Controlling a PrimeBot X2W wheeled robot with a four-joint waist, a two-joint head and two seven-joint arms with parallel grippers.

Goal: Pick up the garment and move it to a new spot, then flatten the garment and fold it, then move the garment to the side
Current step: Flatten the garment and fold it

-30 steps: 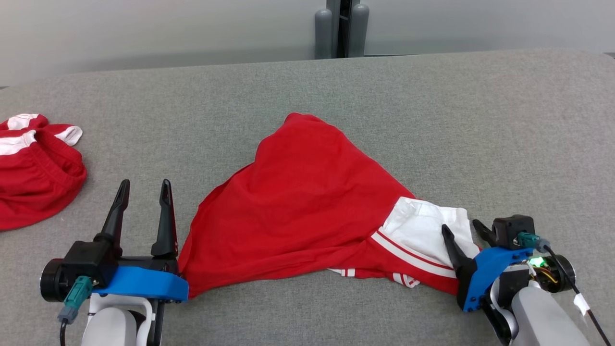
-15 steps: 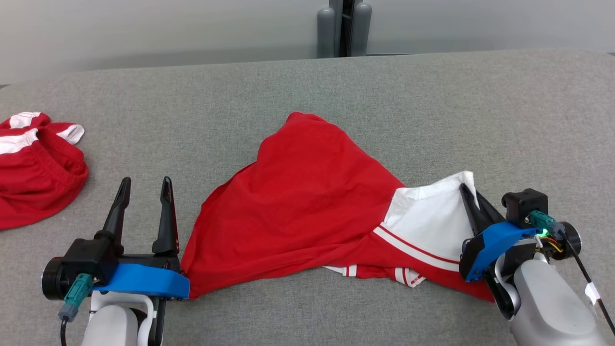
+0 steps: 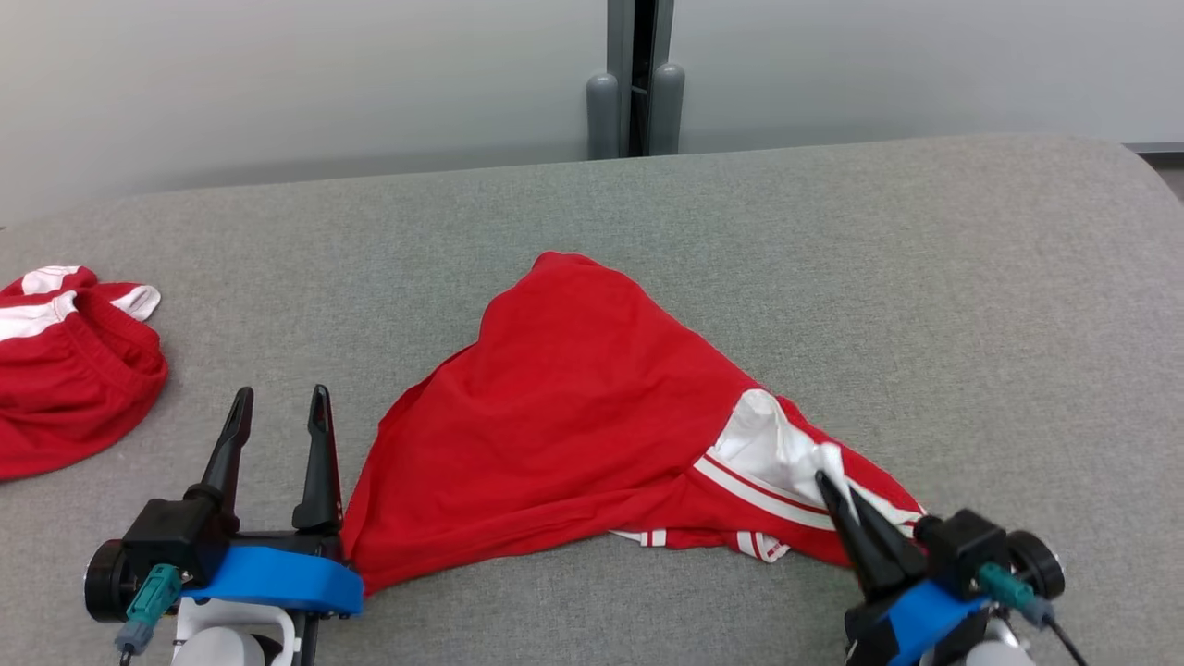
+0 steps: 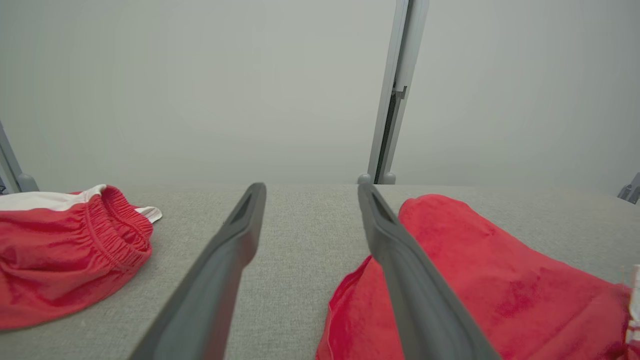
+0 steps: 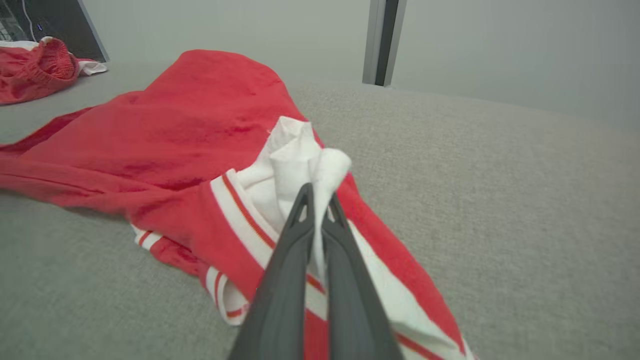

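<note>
Red garment (image 3: 573, 407): soft, light, limp.
Right gripper (image 3: 832, 486): clamped on its white panel (image 5: 292, 160).
Left gripper (image 3: 281, 396): spread, empty; near-left hem suits.

Red garment (image 3: 573, 398) — white patch, red-and-white striped edging (grey table (image 3: 925, 277)).

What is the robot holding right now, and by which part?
The right gripper pinches the red garment by its white panel; the left gripper is open, holding nothing.

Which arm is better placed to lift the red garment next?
The right: the right gripper is shut on the garment at its white part; the left gripper stands open beside it, empty.
</note>
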